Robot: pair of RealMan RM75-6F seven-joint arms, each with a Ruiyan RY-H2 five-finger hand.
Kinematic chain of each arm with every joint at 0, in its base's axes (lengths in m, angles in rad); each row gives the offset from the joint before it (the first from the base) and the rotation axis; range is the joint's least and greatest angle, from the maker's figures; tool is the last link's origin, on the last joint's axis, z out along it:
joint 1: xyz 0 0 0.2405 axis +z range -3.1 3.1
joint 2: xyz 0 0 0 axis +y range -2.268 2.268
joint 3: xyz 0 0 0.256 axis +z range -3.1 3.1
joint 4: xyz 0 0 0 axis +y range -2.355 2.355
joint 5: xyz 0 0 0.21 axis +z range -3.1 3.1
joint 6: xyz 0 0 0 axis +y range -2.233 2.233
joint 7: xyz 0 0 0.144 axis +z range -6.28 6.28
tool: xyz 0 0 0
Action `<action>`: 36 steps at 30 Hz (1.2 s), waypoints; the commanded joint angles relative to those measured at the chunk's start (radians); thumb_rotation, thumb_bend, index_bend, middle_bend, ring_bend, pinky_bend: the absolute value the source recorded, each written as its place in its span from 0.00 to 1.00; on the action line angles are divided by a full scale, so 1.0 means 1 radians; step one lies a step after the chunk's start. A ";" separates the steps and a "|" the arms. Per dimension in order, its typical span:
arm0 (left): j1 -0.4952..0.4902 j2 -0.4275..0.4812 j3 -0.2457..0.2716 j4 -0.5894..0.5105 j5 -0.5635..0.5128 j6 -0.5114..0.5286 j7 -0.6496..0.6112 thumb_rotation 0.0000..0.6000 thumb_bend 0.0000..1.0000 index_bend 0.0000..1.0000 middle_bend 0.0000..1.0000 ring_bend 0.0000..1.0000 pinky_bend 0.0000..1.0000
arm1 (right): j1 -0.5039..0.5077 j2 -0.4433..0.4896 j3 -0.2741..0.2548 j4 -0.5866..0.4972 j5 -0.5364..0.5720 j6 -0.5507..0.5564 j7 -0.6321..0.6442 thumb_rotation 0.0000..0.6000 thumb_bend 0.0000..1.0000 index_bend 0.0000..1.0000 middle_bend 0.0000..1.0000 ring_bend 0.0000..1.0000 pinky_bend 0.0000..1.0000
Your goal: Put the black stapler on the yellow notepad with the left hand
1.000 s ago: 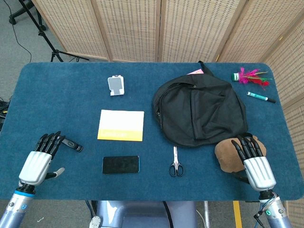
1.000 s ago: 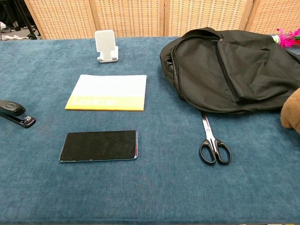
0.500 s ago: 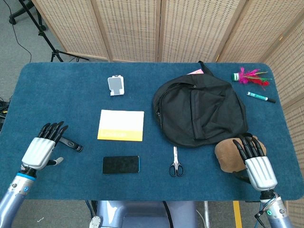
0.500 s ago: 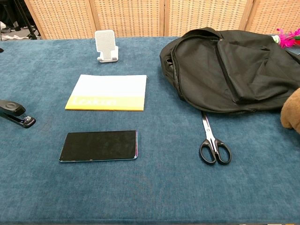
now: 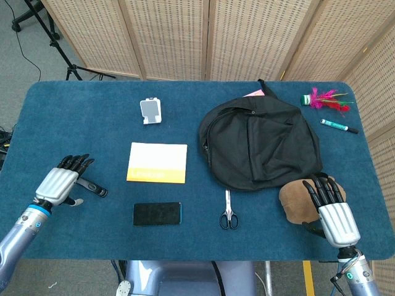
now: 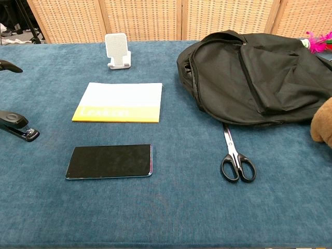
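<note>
The black stapler point(image 5: 94, 187) lies on the blue table near the left front, its left end hidden under my left hand point(image 5: 58, 182). In the chest view the stapler point(image 6: 16, 125) lies flat at the left edge, and one fingertip of the left hand point(image 6: 8, 66) shows above and behind it. That hand hovers with fingers stretched out and holds nothing. The yellow notepad point(image 5: 157, 163) lies to the right of the stapler, further back, and shows in the chest view too point(image 6: 119, 102). My right hand point(image 5: 334, 216) rests with fingers spread at the right front, holding nothing.
A black phone point(image 5: 157, 213) lies in front of the notepad, with scissors point(image 5: 229, 213) to its right. A black backpack point(image 5: 259, 142) fills the middle right. A brown plush point(image 5: 297, 200) sits by the right hand. A white phone stand point(image 5: 150, 111), a shuttlecock point(image 5: 324, 98) and a marker point(image 5: 339, 126) lie further back.
My left hand has moved away from the front edge, up over the stapler's left end, and one fingertip now enters the chest view. The stapler and right hand have not moved.
</note>
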 commanded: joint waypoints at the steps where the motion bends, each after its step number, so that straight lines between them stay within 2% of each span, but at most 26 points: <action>1: -0.035 0.005 0.007 0.020 -0.033 -0.056 0.006 1.00 0.00 0.04 0.00 0.00 0.00 | 0.000 -0.002 0.001 0.002 -0.001 0.002 0.001 1.00 0.10 0.00 0.00 0.00 0.00; 6: -0.067 0.005 0.016 0.024 -0.064 -0.118 -0.001 1.00 0.00 0.04 0.00 0.00 0.01 | -0.001 -0.004 0.002 0.005 -0.003 0.008 0.003 1.00 0.10 0.00 0.00 0.00 0.00; 20: -0.115 -0.017 0.040 0.052 -0.124 -0.181 0.055 1.00 0.05 0.11 0.00 0.00 0.04 | -0.004 -0.010 0.005 0.014 -0.010 0.026 0.014 1.00 0.10 0.00 0.00 0.00 0.00; 36: -0.128 -0.066 0.062 0.087 -0.134 -0.178 0.048 1.00 0.15 0.20 0.00 0.01 0.07 | -0.007 -0.014 0.008 0.020 -0.015 0.039 0.022 1.00 0.10 0.00 0.00 0.00 0.00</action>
